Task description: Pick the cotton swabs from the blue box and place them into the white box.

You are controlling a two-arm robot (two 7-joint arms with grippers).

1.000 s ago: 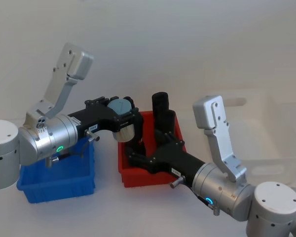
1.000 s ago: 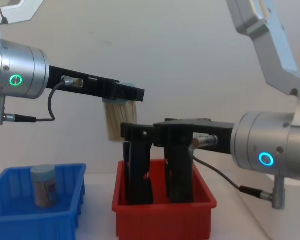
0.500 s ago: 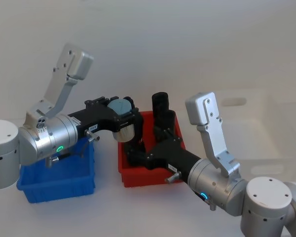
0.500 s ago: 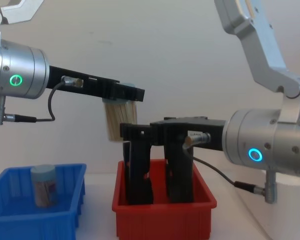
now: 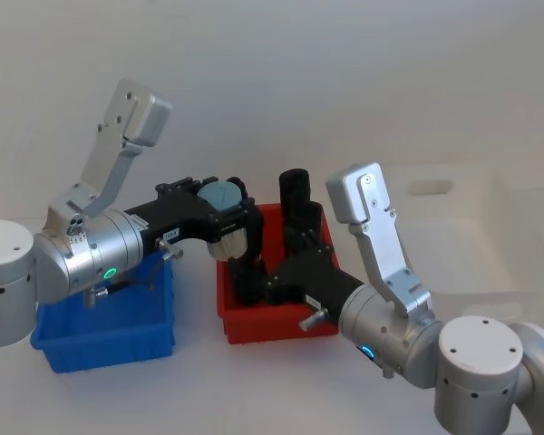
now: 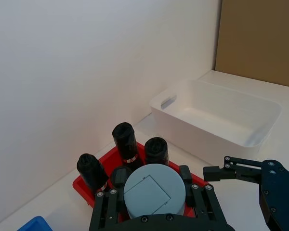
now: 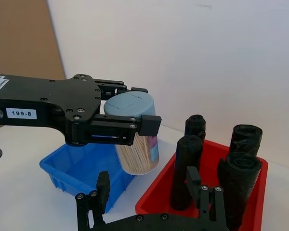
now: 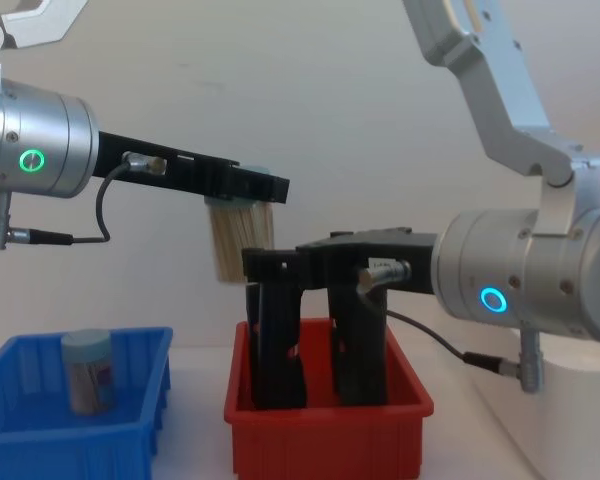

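Black against red, from the head: left hand pinching a tub of the cotton swabs above the red bin, already clear of the blue box; unmoved over the last second. Right hand now swung in closer below it, which reads as a handover being set up. From the left wrist: white box well apart, beyond the bin. From the right wrist: own fingers spread, nothing between. From the chest: second tub waiting in the blue box; tall black rolls crowding the approach, easy to knock.
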